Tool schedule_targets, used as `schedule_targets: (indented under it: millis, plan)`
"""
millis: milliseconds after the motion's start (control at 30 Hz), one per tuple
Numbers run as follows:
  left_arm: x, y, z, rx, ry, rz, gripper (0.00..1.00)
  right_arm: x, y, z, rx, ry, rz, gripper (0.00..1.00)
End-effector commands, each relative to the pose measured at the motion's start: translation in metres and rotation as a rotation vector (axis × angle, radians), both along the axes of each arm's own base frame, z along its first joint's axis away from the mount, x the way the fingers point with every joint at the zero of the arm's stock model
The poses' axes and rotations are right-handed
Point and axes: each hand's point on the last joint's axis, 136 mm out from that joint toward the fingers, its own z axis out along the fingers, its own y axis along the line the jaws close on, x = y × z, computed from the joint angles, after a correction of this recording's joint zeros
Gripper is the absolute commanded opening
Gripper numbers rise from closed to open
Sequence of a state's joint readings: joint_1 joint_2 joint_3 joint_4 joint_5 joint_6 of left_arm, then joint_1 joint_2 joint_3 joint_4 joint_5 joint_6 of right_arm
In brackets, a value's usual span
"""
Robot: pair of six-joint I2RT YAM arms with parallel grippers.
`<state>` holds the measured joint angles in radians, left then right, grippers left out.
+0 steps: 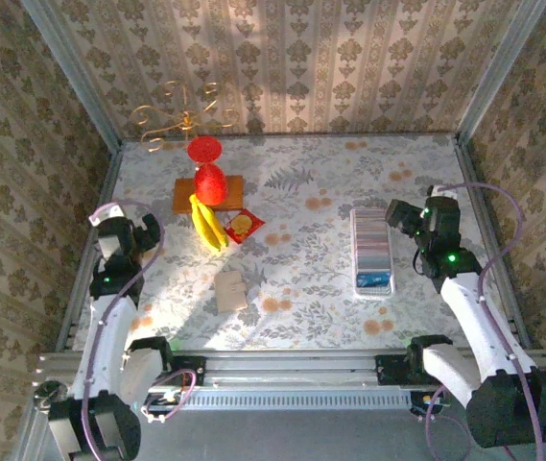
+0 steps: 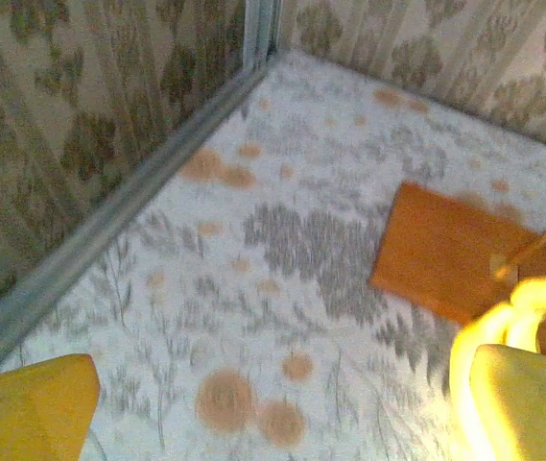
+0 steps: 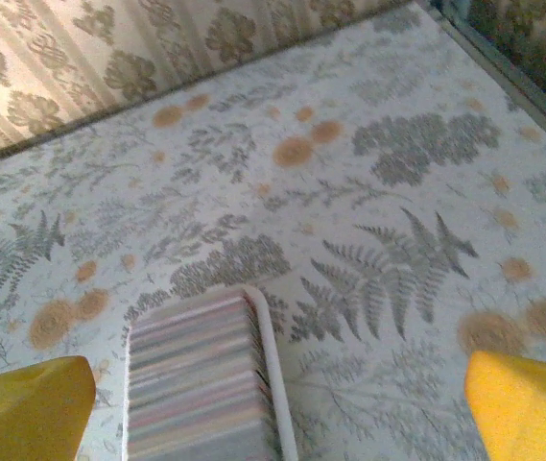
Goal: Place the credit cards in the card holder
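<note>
**Credit cards** (image 1: 373, 281). One blue card with pale markings lies flat at the near end of a long whitish ribbed tray (image 1: 353, 250) on the right half of the counter (image 1: 320, 288). The pastel stripes filling the rest of the tray (image 3: 265, 346) may be more cards stood on edge, though the view is too soft to be sure.

**Card holder** (image 1: 231, 290). Tan and roughly square. It lies flat on the counter left of centre, well apart from the tray.

**Right tool** (image 1: 405, 216). Hovers just beside the far end of the tray, on its right. The jaws are spread wide with nothing held. From the wrist, the yellow fingers (image 3: 33, 408) sit at the lower corners, with the tray's far end below and between them.

**Left tool** (image 1: 130, 230). At the counter's left edge, well apart from the card holder, spread wide and empty. Its fingers (image 2: 28, 408) frame the back-left corner and a wooden board (image 2: 445, 250).

**Other items.**
- A red-and-yellow snack packet (image 1: 244, 227) lies just beside a banana (image 1: 208, 226), behind the card holder.
- The board (image 1: 229, 195) carries a red rounded object (image 1: 210, 182).
- A gold wire stand (image 1: 181, 115) is at the back wall.
</note>
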<state>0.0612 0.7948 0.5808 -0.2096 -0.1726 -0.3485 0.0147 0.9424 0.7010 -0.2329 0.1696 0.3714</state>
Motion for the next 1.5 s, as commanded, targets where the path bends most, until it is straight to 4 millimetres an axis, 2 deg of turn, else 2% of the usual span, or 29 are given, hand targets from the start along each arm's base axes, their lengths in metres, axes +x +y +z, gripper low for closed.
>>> schedule_targets:
  millis: [0,67,167,333,433,567,633,733,933,1033,1067,1200,1333,1467]
  plan:
    - [-0.029,-0.021,-0.028,-0.192,0.153,-0.020,1.00,-0.030,0.009,-0.032,0.103,0.176,-0.004,1.00]
    - [-0.031,-0.037,-0.028,-0.271,0.181,-0.072,0.99,-0.031,0.013,-0.023,0.124,0.169,0.011,1.00]
    - [-0.034,-0.059,-0.038,-0.396,0.244,-0.128,0.94,-0.029,0.034,-0.006,0.163,0.166,0.128,1.00]
    - [-0.054,-0.085,-0.055,-0.432,0.363,-0.181,0.86,-0.035,0.066,0.008,0.253,0.222,0.261,1.00]
    - [-0.070,-0.100,-0.058,-0.481,0.440,-0.197,0.82,-0.044,0.084,0.012,0.278,0.259,0.310,1.00]
    - [-0.086,-0.136,-0.066,-0.525,0.501,-0.298,0.80,-0.060,0.121,0.012,0.274,0.304,0.422,1.00]
    - [-0.093,-0.150,-0.073,-0.521,0.537,-0.332,0.76,-0.068,0.142,0.011,0.294,0.320,0.482,0.89]
    - [-0.101,-0.165,-0.082,-0.485,0.565,-0.359,0.75,-0.080,0.169,0.009,0.315,0.332,0.570,0.83]
    - [-0.114,-0.185,-0.106,-0.514,0.598,-0.377,0.63,-0.107,0.200,-0.007,0.333,0.379,0.644,0.75]
    - [-0.121,-0.186,-0.121,-0.491,0.637,-0.371,0.60,-0.117,0.213,-0.018,0.340,0.394,0.674,0.71]
    - [-0.122,-0.186,-0.127,-0.488,0.650,-0.367,0.56,-0.119,0.218,-0.022,0.340,0.399,0.683,0.69]
    - [-0.124,-0.188,-0.136,-0.505,0.662,-0.368,0.45,-0.124,0.232,-0.036,0.345,0.430,0.698,0.69]
    - [-0.124,-0.188,-0.142,-0.531,0.646,-0.356,0.39,-0.126,0.245,-0.044,0.355,0.432,0.720,0.69]
    - [-0.129,-0.189,-0.150,-0.557,0.655,-0.351,0.35,-0.128,0.248,-0.051,0.362,0.451,0.720,0.69]
